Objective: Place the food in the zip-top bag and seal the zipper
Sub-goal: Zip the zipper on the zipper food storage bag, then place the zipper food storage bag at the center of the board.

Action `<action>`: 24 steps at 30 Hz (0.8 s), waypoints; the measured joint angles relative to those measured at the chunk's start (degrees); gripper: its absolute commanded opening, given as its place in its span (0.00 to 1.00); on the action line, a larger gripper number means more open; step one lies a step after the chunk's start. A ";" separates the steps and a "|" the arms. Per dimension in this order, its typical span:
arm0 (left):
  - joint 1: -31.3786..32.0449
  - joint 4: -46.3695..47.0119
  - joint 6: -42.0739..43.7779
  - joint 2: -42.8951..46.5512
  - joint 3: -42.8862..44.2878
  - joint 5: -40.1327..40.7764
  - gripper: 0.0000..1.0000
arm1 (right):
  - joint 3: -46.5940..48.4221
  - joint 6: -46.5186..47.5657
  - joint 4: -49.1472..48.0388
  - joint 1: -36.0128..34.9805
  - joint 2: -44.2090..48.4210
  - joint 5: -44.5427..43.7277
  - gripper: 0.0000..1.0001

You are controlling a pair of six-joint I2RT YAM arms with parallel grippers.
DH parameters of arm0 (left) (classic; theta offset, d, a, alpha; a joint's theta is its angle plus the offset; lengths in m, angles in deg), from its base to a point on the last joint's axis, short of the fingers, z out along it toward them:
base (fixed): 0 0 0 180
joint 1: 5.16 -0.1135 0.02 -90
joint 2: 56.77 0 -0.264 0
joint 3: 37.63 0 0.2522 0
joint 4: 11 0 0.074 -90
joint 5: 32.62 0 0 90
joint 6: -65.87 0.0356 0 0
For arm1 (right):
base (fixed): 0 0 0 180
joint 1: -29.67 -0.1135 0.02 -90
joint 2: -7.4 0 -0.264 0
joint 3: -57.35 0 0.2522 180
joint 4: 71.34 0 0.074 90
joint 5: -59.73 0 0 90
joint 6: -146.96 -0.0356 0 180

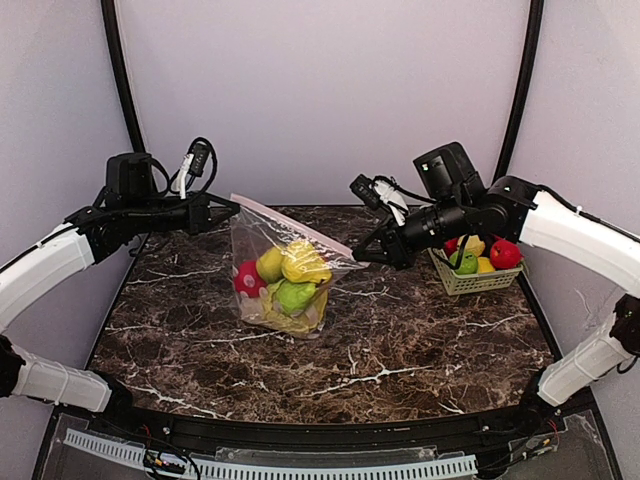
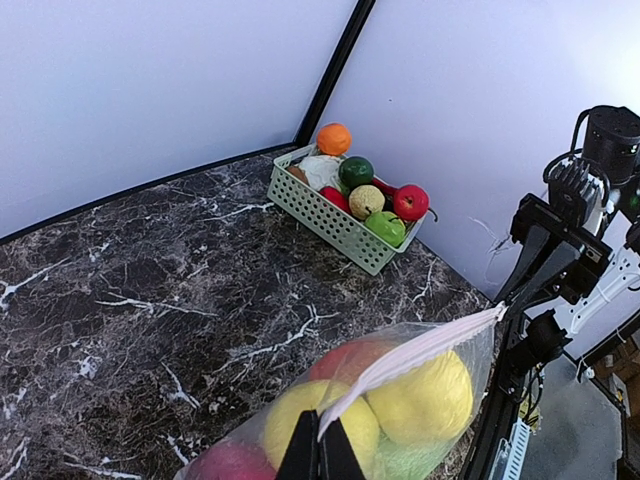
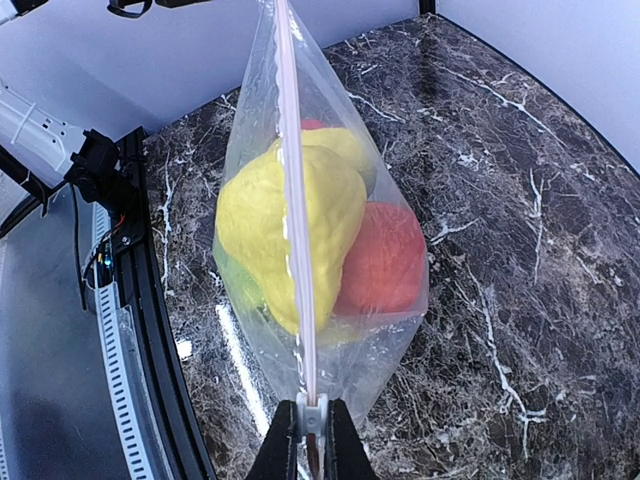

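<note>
While the bag (image 1: 252, 240) of food (image 1: 300, 262) stands mid-table, the left gripper (image 1: 232, 204) and right gripper (image 1: 360, 254) each pinch one end of its zipper (image 1: 290, 225).

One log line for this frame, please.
left gripper: shut on zipper | right gripper: shut on zipper | bag: stretched between them, food inside | basket: also holds food

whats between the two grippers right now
The pink zipper, stretched from left gripper to right gripper, the zip-top bag hanging beneath it; clearest in the top view.
</note>
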 measured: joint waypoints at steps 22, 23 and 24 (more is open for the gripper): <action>-2.21 11.69 0.63 -1.29 -4.04 -13.03 0.01 | 3.74 -5.60 -1.05 -12.87 -7.65 5.84 0.00; -2.21 11.80 0.70 -1.53 -4.04 -13.38 0.01 | 4.26 -5.77 -1.53 -13.81 -8.85 5.97 0.00; -2.21 11.98 0.79 -1.77 -4.09 -13.68 0.01 | 4.79 -5.90 -1.95 -14.73 -9.90 6.01 0.00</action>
